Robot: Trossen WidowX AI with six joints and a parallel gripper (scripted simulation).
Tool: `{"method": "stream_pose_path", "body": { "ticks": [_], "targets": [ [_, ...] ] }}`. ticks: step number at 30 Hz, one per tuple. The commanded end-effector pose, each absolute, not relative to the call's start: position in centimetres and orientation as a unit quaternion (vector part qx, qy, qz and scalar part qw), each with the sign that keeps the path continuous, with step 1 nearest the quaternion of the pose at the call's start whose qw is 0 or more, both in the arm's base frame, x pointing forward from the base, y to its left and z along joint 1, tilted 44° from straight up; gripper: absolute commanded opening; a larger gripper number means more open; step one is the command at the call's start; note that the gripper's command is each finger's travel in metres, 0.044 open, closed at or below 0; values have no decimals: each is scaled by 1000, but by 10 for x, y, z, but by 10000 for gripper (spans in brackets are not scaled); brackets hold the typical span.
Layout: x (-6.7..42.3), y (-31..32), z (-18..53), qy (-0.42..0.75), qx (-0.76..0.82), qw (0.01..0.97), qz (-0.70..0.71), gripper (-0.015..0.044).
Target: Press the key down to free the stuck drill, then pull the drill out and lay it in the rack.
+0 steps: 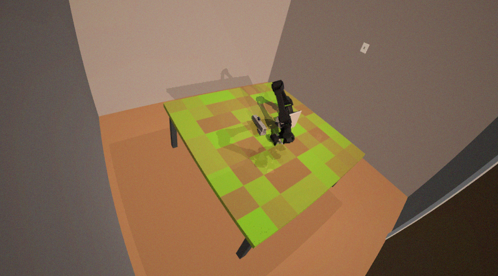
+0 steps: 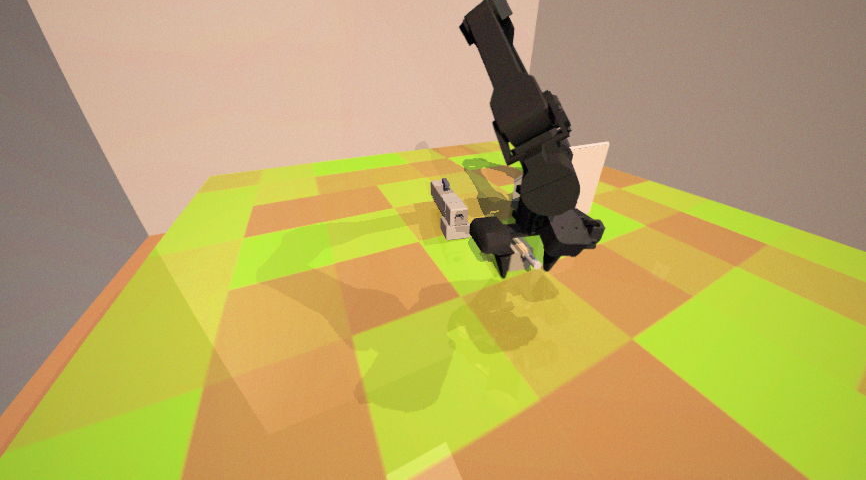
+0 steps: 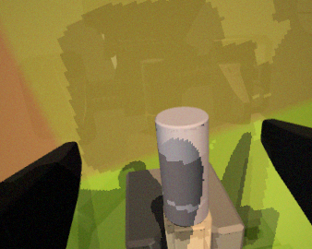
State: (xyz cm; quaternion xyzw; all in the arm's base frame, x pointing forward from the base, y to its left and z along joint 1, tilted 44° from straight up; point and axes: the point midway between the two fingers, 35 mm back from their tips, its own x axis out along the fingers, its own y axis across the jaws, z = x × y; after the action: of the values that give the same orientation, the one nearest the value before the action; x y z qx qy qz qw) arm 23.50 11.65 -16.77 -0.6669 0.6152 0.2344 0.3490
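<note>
The drill [image 3: 182,168] [image 2: 524,250] is a short pale grey cylinder. In the wrist view it lies lengthwise on a tan and grey block, the rack [image 3: 226,223]. My gripper [image 3: 173,141] [image 2: 527,259] [image 1: 279,140] is open, low over the table, with one black finger on each side of the drill and a gap on both sides. The grey housing block [image 2: 450,211] [image 1: 259,125] stands to the gripper's left. The small dark key [image 2: 445,182] sits on its top at the far end.
A white upright panel [image 2: 590,171] [image 1: 295,117] stands behind the arm. The checkered green and brown table [image 2: 255,321] [image 1: 257,192] spreads to the front and left. The arm's shadow falls in front of the gripper.
</note>
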Motion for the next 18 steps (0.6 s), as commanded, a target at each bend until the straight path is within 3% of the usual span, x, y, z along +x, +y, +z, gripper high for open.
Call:
{"method": "stream_pose_path", "body": {
  "ticks": [1, 18],
  "targets": [
    [234, 118, -166, 617, -665, 348, 235, 440],
    [225, 163, -116, 622, -664, 343, 233, 440]
  ]
}}
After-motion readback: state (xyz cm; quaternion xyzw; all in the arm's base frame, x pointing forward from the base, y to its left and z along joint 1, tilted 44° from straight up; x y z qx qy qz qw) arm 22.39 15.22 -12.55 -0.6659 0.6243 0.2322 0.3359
